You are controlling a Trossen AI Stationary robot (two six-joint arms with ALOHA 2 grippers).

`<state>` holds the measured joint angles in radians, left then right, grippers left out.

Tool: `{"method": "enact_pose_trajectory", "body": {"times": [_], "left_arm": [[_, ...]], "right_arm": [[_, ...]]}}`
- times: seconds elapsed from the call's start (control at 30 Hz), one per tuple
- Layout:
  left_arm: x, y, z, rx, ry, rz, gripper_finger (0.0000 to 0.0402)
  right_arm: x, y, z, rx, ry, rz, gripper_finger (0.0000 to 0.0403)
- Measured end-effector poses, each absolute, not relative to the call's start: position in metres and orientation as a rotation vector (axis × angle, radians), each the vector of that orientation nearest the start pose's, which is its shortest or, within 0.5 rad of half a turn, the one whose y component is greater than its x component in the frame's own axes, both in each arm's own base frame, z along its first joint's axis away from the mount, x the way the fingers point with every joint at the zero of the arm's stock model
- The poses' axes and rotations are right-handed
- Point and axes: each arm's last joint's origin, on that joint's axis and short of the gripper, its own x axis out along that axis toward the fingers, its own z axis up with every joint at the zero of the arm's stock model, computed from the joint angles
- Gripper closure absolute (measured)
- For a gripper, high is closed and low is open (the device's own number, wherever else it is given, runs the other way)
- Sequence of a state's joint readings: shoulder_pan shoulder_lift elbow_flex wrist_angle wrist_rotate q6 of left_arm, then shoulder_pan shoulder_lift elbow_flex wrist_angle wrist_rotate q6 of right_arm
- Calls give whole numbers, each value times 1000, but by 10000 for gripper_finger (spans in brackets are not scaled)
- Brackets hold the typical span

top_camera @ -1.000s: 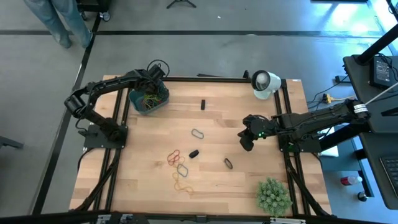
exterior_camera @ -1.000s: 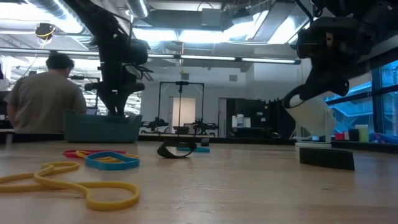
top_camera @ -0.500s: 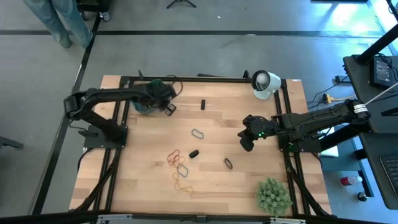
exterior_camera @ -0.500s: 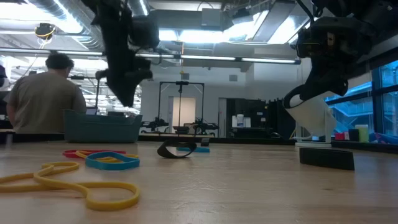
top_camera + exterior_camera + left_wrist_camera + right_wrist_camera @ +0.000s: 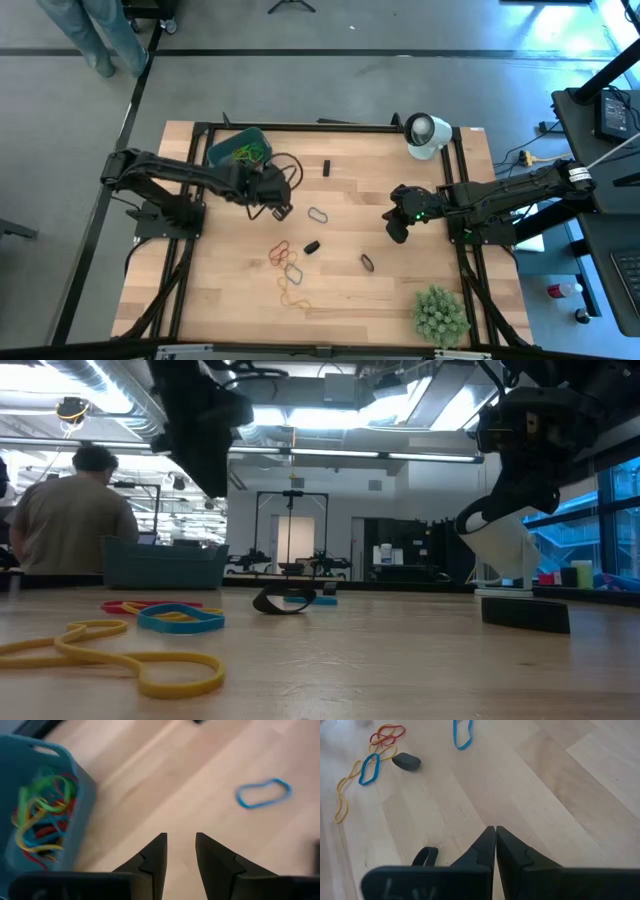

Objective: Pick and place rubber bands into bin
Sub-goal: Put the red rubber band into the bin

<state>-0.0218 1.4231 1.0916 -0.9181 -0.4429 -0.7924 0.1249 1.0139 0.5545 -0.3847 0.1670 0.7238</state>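
Hovering over bare wood at centre-left of the high view, the left gripper (image 5: 280,210) has its jaws parted and empty. One teal bin (image 5: 238,151) sits at the upper left, holding a tangle of rubber bands (image 5: 42,817). On the table (image 5: 380,290), one blue band (image 5: 318,214) lies alone mid-frame. One cluster of red, blue and yellow bands (image 5: 287,270) lies lower down. At centre-right, the right gripper (image 5: 396,228) is clenched on nothing.
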Motion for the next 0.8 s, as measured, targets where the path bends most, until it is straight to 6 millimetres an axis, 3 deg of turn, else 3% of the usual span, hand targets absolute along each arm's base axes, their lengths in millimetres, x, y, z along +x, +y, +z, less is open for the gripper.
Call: {"method": "enact_pose_trajectory", "body": {"times": [0.4,0.8], "left_arm": [[264,-46,244,-524,952,791,304],[262,-56,243,-558,929,803,304]], "right_arm": [[192,18,202,517,761,-313,384],[210,8,224,487,481,-245,384]]}}
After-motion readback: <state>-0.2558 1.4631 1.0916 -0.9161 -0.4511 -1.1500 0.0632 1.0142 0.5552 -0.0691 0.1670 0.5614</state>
